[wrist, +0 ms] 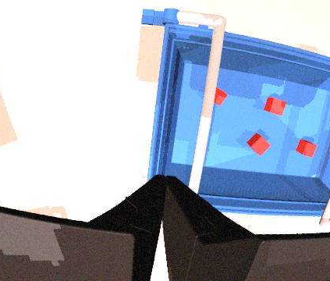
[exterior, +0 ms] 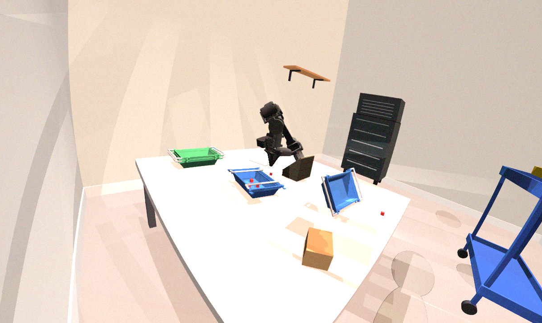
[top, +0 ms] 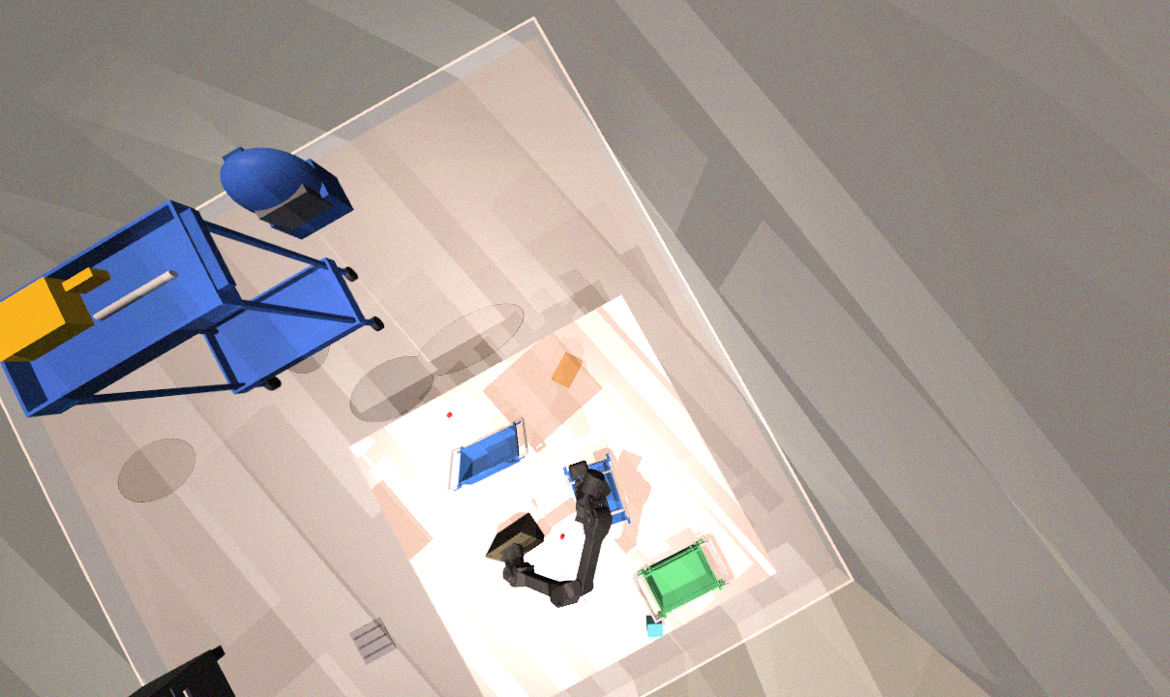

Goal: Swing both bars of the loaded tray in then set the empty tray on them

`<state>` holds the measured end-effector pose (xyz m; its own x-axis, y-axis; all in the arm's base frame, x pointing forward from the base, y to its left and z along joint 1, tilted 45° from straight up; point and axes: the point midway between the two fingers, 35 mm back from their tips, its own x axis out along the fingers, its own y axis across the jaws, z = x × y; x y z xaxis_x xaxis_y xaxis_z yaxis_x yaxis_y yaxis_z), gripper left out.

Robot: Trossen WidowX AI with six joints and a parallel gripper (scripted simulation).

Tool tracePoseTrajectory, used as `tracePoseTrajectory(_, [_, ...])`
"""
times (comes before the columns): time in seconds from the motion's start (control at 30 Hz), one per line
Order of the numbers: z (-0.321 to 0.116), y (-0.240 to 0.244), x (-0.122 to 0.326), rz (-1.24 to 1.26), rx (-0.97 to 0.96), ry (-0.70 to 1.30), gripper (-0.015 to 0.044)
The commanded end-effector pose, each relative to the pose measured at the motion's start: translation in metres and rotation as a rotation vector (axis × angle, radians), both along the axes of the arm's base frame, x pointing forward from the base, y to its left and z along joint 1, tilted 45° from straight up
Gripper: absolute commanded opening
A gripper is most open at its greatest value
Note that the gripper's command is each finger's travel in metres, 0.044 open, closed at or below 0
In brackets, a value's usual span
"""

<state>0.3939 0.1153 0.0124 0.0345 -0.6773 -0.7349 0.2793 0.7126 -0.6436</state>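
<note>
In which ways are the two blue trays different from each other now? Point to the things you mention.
The loaded tray [exterior: 266, 192] [wrist: 250, 183] stands level; the empty tray [top: 489, 455] [exterior: 342, 190] is tipped up on its side. The loaded tray has red blocks [exterior: 251, 178] [wrist: 275, 106] inside; the empty tray shows none. Both are blue with two pale bars.

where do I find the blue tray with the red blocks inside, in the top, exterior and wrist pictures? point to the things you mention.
Top: right of centre, partly under the arm, blue tray [top: 616, 500] [exterior: 267, 192] [wrist: 246, 203].
Exterior: near the centre, left of the tilted tray [top: 487, 457] [exterior: 342, 192].
Wrist: upper right.
Shared landmark: its pale bars [top: 600, 465] [exterior: 263, 184] [wrist: 200, 156].
</note>
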Motion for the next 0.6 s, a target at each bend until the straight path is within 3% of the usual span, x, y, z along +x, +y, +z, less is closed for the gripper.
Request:
tracePoseTrajectory(0.0, [-0.033, 0.054, -0.032, 0.049, 0.023, 0.031, 0.0])
tracePoseTrajectory(0.4, [-0.084, 0.158, -0.126, 0.151, 0.041, 0.11, 0.0])
tracePoseTrajectory(0.57, [-0.11, 0.195, -0.19, 0.138, 0.042, 0.108, 0.0])
